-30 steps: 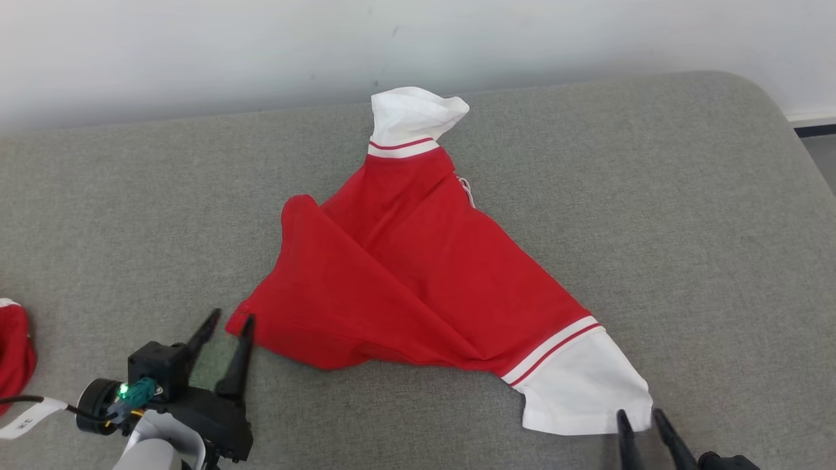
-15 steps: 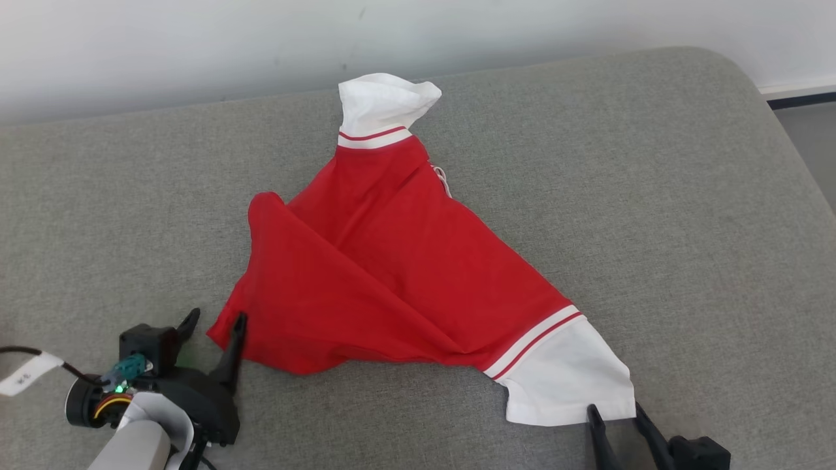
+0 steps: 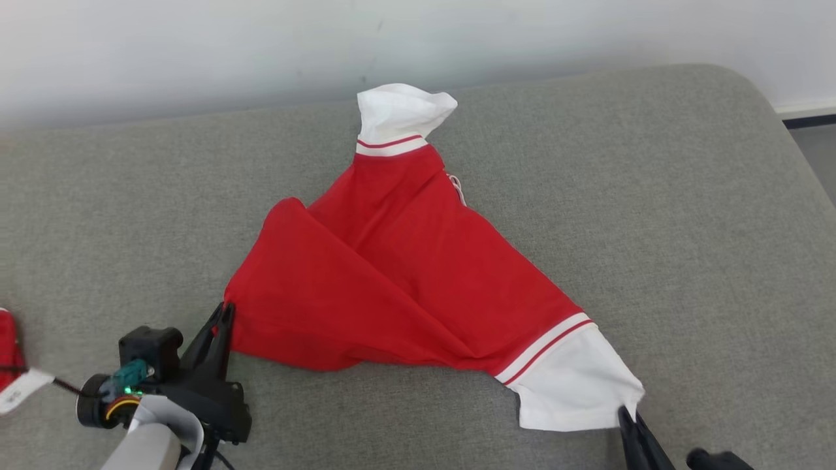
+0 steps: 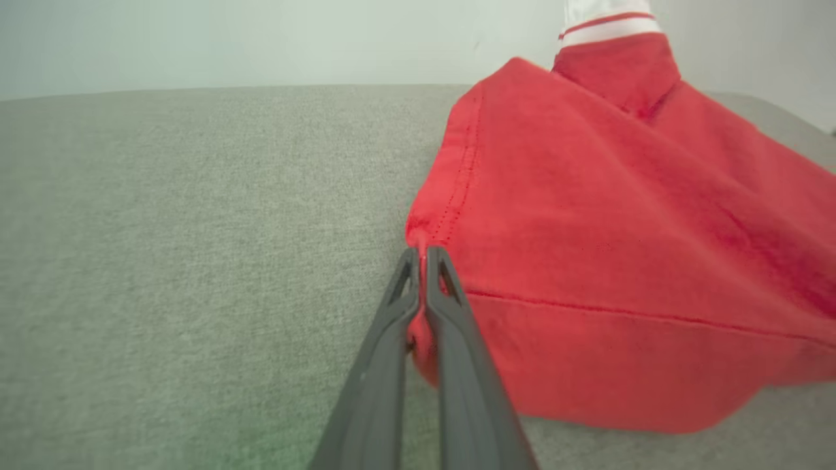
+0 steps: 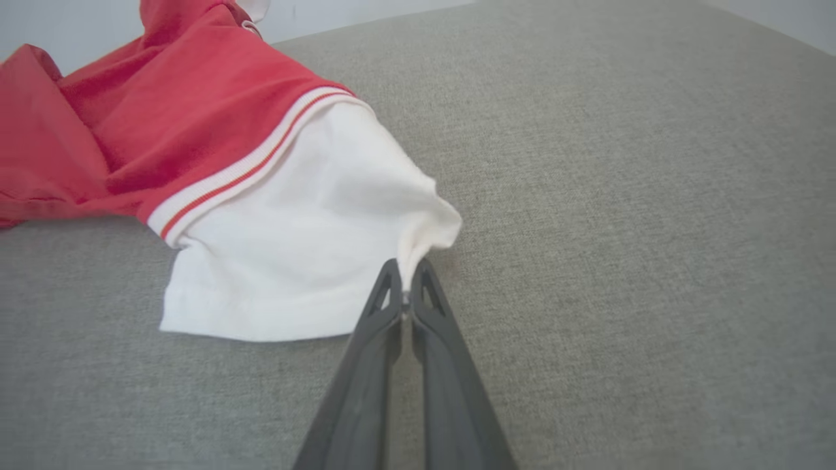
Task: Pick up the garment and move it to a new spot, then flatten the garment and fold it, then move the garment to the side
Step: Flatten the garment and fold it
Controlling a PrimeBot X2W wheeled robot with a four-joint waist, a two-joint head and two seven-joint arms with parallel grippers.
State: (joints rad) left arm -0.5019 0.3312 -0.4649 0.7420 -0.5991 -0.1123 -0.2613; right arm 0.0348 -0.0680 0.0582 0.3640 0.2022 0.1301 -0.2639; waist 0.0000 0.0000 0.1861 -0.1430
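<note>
The red garment (image 3: 405,274), with white, red-striped sleeve ends, lies crumpled in a rough triangle on the grey upholstered cushion (image 3: 686,215), one white end toward the wall and the other at the near right. The left gripper (image 3: 222,312) has its fingers (image 4: 382,365) pressed together on the garment's near-left red corner, a pinch of cloth showing between them. The right gripper (image 3: 626,415) has its fingers (image 5: 366,378) clamped on the outer corner of the near white sleeve end, which puckers at the tips.
</note>
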